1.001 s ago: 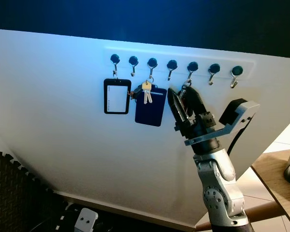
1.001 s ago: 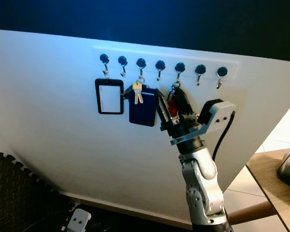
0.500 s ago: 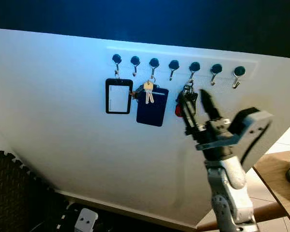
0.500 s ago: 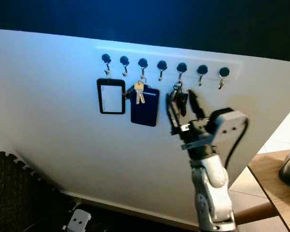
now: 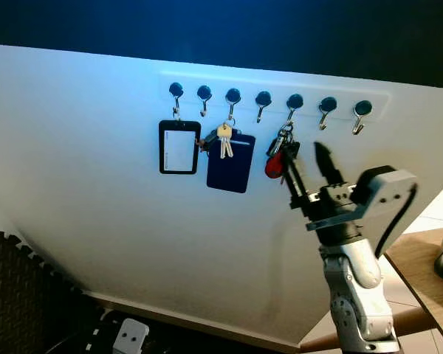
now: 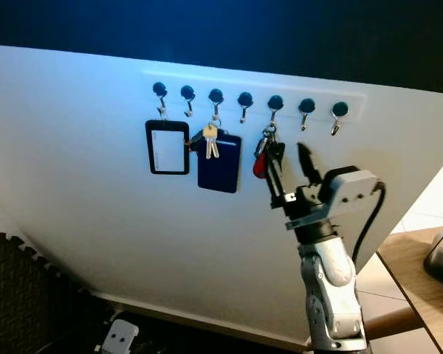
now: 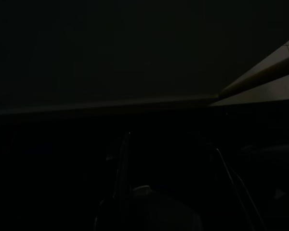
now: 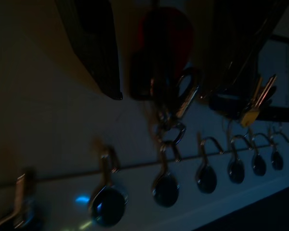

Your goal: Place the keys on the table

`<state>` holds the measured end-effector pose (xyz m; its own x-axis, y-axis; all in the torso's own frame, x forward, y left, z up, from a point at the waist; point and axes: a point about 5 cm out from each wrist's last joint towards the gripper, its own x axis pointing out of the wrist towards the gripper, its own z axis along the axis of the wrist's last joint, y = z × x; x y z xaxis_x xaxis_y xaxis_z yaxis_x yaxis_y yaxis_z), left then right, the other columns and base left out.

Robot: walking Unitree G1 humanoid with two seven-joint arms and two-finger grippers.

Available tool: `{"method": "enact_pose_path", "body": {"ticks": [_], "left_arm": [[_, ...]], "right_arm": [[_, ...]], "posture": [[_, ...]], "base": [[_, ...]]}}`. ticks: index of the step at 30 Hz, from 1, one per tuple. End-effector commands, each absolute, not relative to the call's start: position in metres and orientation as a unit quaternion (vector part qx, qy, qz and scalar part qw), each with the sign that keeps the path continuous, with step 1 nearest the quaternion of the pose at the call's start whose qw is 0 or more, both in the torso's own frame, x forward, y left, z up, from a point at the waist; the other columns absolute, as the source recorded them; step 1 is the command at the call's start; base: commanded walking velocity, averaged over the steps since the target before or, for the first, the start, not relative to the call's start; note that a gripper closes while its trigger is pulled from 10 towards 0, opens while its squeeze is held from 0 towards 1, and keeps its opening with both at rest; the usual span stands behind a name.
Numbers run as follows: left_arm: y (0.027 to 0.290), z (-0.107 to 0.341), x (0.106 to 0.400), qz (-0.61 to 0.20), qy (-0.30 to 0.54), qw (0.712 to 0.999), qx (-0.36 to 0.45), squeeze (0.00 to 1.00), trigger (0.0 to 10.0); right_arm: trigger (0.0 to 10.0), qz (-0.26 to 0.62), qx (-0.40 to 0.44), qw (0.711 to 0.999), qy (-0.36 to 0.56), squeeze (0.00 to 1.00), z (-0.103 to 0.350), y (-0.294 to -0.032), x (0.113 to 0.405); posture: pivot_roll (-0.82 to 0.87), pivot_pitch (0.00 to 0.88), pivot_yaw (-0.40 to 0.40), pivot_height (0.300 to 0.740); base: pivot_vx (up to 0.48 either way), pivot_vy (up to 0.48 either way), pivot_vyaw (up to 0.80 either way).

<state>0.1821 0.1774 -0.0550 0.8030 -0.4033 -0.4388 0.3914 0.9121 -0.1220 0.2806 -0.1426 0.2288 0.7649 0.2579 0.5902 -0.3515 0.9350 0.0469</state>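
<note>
Keys (image 5: 278,156) hang long-axis vertical from fifth hook (image 5: 294,103) — red fob down. Right end effector (image 5: 308,168) spread, just beside them. Blue card holder (image 5: 229,161) further left.

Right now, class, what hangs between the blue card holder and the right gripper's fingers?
The keys with the red fob hang there, on the fifth hook, in the left eye view.

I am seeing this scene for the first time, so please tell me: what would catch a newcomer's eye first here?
First, the right gripper, raised high against the white wall with its two black fingers open, right beside a bunch of keys with a red tag hanging from a hook. Next, the row of black hooks across the wall, with a black card holder and a dark blue pouch hanging further left.
</note>
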Motion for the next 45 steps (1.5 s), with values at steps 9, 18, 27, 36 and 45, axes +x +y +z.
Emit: {"method": "enact_pose_path", "body": {"ticks": [9, 18, 27, 36, 45], "left_arm": [[0.182, -0.055, 0.181, -0.202, 0.236, 0.951, -0.003, 0.0, 10.0], [0.182, -0.054, 0.181, -0.203, 0.23, 0.952, -0.003, 0.0, 10.0], [0.182, -0.051, 0.183, -0.208, 0.218, 0.953, -0.001, 0.0, 10.0], [0.185, -0.049, 0.184, -0.21, 0.214, 0.954, 0.001, 0.0, 10.0], [0.186, -0.049, 0.185, -0.209, 0.214, 0.954, 0.002, 0.0, 10.0]], "right_arm": [[10.0, 0.217, 0.077, 0.933, -0.276, 0.0, 0.227, -0.125, 0.292], [10.0, 0.253, 0.085, 0.923, -0.278, 0.0, 0.229, -0.117, 0.288], [10.0, 0.245, 0.107, 0.904, -0.334, 0.0, 0.248, -0.12, 0.282], [10.0, 0.246, 0.12, 0.891, -0.362, 0.0, 0.263, -0.117, 0.279], [10.0, 0.257, 0.129, 0.883, -0.371, 0.0, 0.269, -0.112, 0.277]], "posture": [[0.08, 0.133, -0.036, 0.74], [0.08, 0.135, -0.037, 0.74], [0.08, 0.128, -0.033, 0.74], [0.09, 0.123, -0.033, 0.74], [0.09, 0.122, -0.032, 0.74]], "base": [[0.0, 0.0, 0.0], [0.0, 0.0, 0.0], [0.0, 0.0, 0.0], [0.0, 0.0, 0.0], [0.0, 0.0, 0.0]]}}
